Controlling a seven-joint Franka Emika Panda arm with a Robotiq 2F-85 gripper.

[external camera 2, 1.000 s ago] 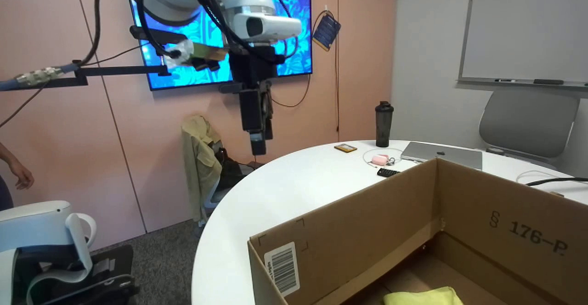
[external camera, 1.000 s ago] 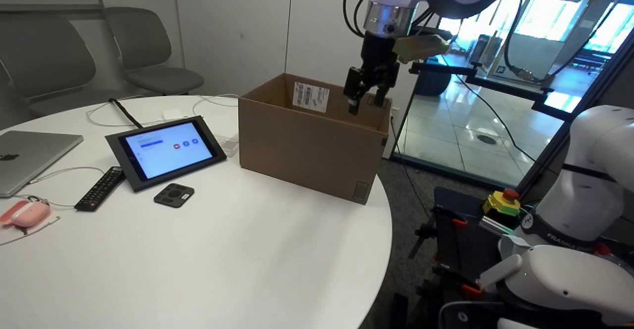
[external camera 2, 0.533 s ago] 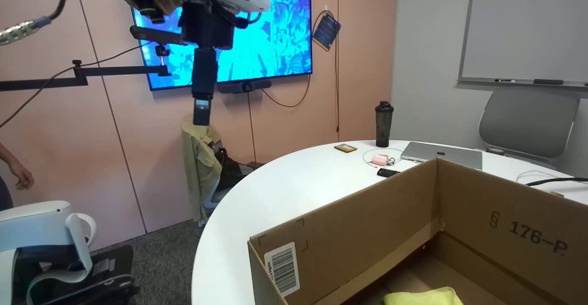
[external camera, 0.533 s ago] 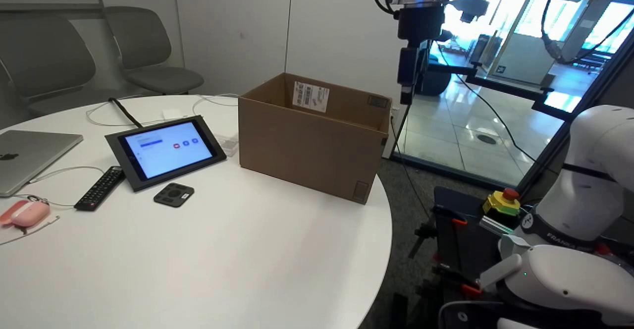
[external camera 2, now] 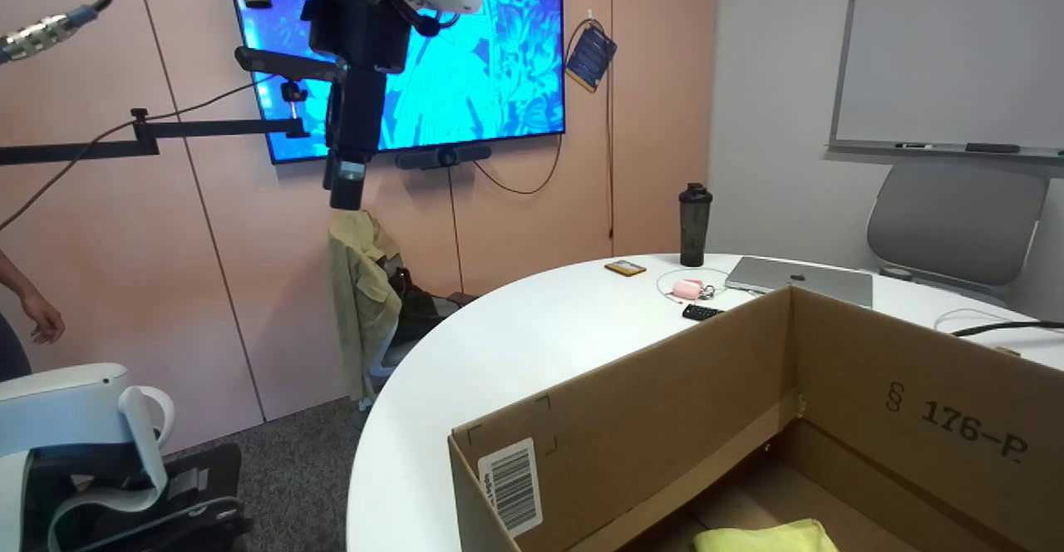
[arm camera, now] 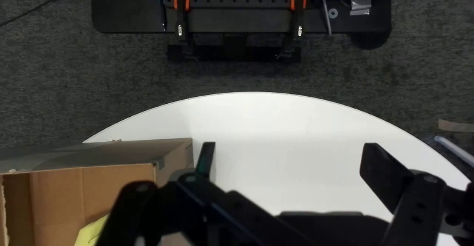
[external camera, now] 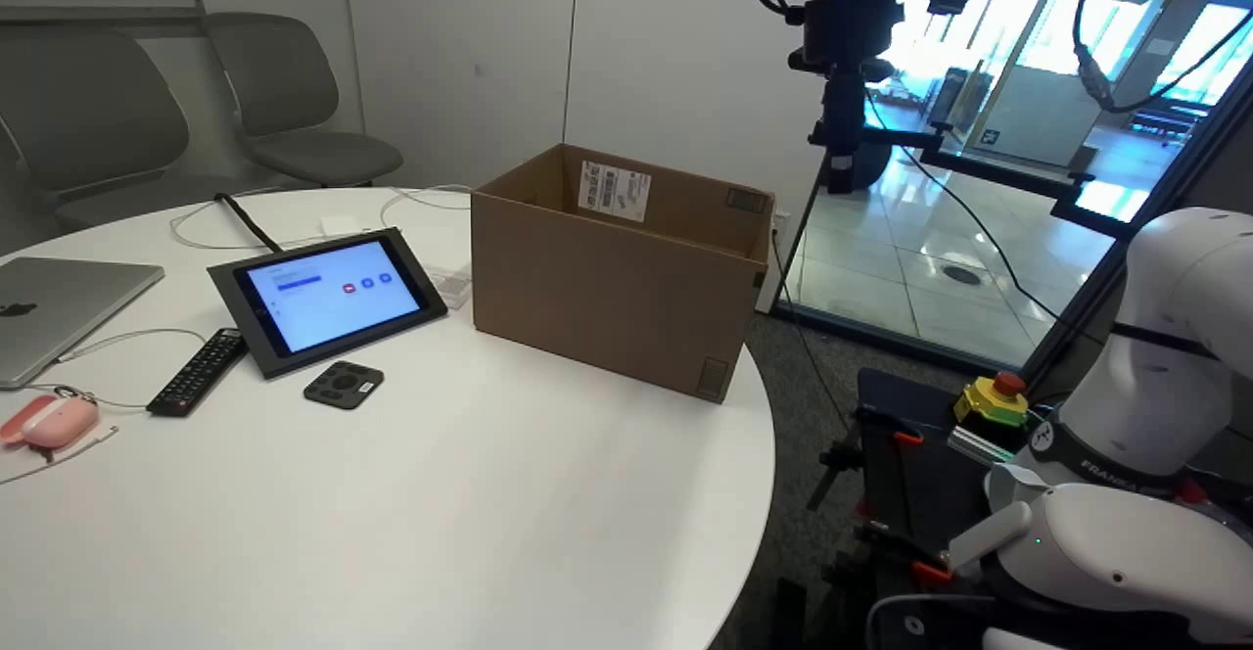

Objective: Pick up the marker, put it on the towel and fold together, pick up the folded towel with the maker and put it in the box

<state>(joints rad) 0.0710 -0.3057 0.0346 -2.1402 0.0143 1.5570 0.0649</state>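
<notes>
End effector [external camera 2: 341, 189] farther from box [external camera: 617, 288] vs prev; towel [external camera 2: 769, 538] unmoved.

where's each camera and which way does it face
Exterior view: higher than the table, facing the box from outside; arm and gripper show.
Exterior view: close by the box, facing its inside and a wall screen; arm's end and gripper show.
Wrist view: carried on the arm, facing down at table, box and floor; fingers show.
Wrist view and an exterior view share the yellow towel.

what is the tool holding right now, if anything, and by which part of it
Nothing is held: in the wrist view the tool stands open, nothing between its jaws; the yellow towel lies in the box.
</notes>
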